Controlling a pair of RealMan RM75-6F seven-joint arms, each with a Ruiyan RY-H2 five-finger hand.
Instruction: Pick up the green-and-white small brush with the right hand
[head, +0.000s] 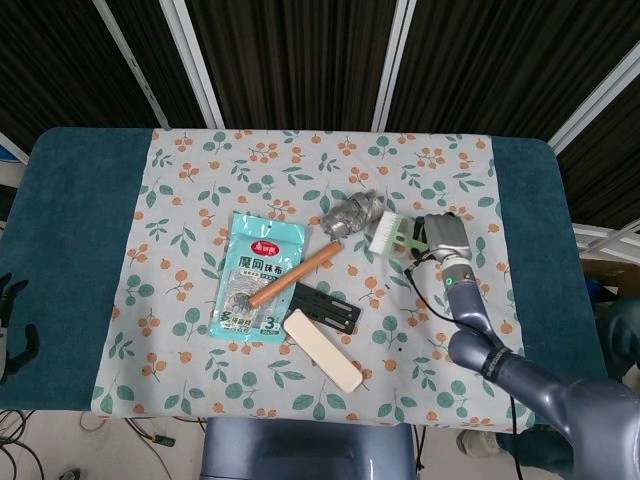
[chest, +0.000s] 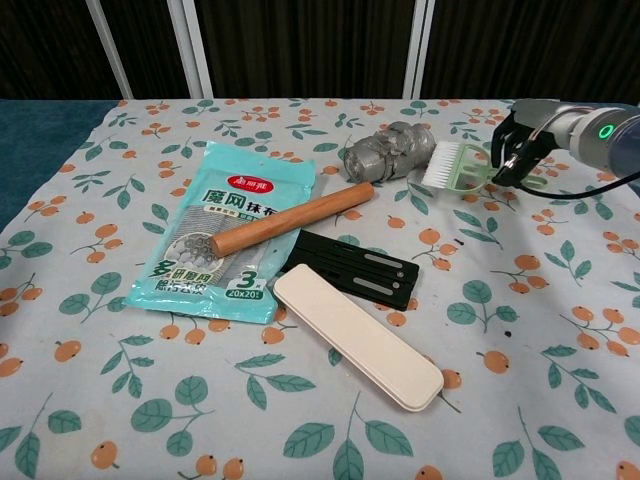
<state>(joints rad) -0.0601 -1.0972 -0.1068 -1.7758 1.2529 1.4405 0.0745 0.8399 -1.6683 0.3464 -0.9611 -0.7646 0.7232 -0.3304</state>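
Where the head view looks down on the floral-print tablecloth (head: 200, 160), the right hand (head: 440, 238) grips the green handle of the small green-and-white brush (head: 388, 236), white bristles pointing toward the crumpled grey foil wad (head: 352, 213) just beside it. Brush sits right of the cloth's centre; whether it clears the cloth cannot be told from above. Left of centre: teal packaged cloth pouch (head: 256, 278), with a wooden dowel (head: 294, 274) lying diagonally across it. Nearer the front edge, a black slotted plastic plate (head: 328, 308) and a cream oblong case (head: 322, 350) touching it. Left hand (head: 12, 325) shows dark at the table's left edge; fingers spread open.

Chest view: right hand (chest: 525, 145), dark fingers (chest: 508, 152) wrapped on the brush (chest: 452, 166) handle, brush tilted and lifted off the cloth, near the foil wad (chest: 390, 150). Pouch (chest: 235, 230), dowel (chest: 290, 219), black plate (chest: 352, 268), cream case (chest: 356, 334) lie flat.
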